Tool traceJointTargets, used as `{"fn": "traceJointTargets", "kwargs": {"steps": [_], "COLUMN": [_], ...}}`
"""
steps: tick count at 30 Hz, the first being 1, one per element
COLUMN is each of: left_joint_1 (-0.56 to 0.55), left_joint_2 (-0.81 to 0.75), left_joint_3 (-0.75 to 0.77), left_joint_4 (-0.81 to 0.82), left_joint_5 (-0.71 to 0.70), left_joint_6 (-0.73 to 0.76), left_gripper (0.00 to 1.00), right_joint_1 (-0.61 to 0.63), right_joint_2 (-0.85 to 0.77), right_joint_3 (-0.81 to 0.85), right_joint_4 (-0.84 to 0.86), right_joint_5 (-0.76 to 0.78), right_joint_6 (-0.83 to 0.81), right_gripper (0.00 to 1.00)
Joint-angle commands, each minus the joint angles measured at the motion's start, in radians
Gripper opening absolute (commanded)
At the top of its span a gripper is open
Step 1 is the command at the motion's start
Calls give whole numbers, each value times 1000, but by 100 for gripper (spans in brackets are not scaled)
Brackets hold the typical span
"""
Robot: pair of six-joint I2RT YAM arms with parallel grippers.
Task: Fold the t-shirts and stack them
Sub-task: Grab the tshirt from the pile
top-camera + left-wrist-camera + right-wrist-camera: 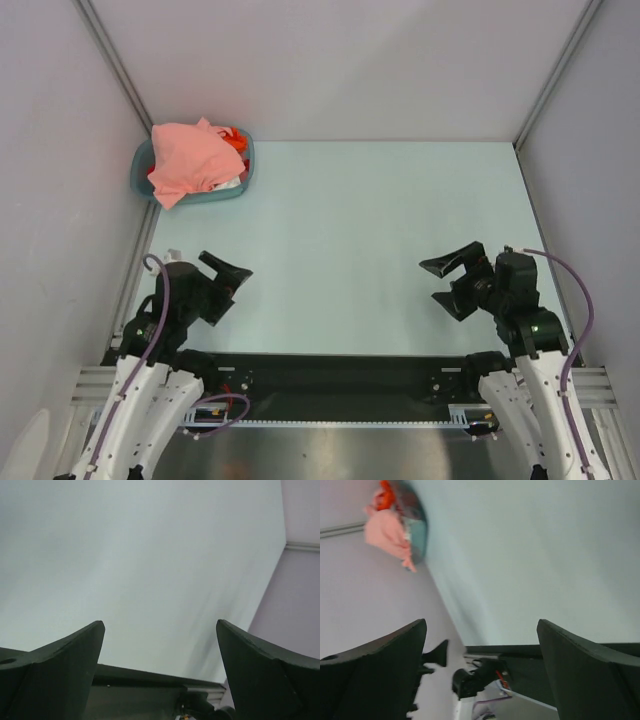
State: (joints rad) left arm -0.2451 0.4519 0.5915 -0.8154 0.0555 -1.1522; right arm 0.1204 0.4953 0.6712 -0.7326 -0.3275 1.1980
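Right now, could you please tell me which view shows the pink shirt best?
The top external view: the pink shirt lies sharp there, heaped over the basket. The right wrist view catches it only small and blurred in its upper left corner. The left wrist view shows none of it.

No text, label, number or sign is legible in any view.

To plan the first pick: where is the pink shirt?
In the top view, the pink shirt lies heaped on the basket at the far left corner.
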Motion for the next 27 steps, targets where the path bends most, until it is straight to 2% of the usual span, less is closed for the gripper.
{"fn": "traceJointTargets", "kwargs": {"steps": [1, 3, 5, 7, 8, 10, 11, 12, 13, 14, 16, 20, 27], "left_joint_1": [7, 7, 7, 9, 18, 52, 73, 101, 130, 174, 193, 234, 308], "left_joint_2": [34, 48, 71, 96, 122, 247, 305, 450, 526, 600, 822, 1108, 1517], "left_joint_3": [177, 194, 189, 188, 206, 247, 310, 350, 394, 495, 608, 911, 1303], "left_joint_4": [-85, 2, 138, 244, 301, 309, 296, 276, 236, 211, 171, 162, 133], "left_joint_5": [-177, -149, -85, -69, -84, -115, -127, -120, -108, -100, -167, -249, -249], "left_joint_6": [104, 228, 304, 354, 385, 408, 434, 448, 462, 506, 557, 666, 689], "left_gripper": [100, 100, 100, 100, 100, 98, 95, 90, 81, 76, 69, 72, 72], "right_joint_1": [-2, -4, -5, -10, -11, -14, -15, -15, -18, -15, -16, -18, -24], "right_joint_2": [92, 133, 166, 173, 172, 170, 173, 177, 181, 192, 209, 276, 453], "right_joint_3": [123, 169, 212, 225, 220, 217, 225, 229, 237, 249, 287, 344, 429], "right_joint_4": [-195, -282, -303, -303, -285, -265, -254, -248, -242, -237, -231, -194, -169], "right_joint_5": [27, 67, 47, 38, 18, -4, -27, -42, -51, -57, -42, 27, 62], "right_joint_6": [-242, -296, -391, -416, -414, -399, -391, -391, -396, -408, -462, -531, -568], "right_gripper": [100, 100, 100, 100, 100, 100, 100, 100, 100, 100, 100, 100, 100]}}
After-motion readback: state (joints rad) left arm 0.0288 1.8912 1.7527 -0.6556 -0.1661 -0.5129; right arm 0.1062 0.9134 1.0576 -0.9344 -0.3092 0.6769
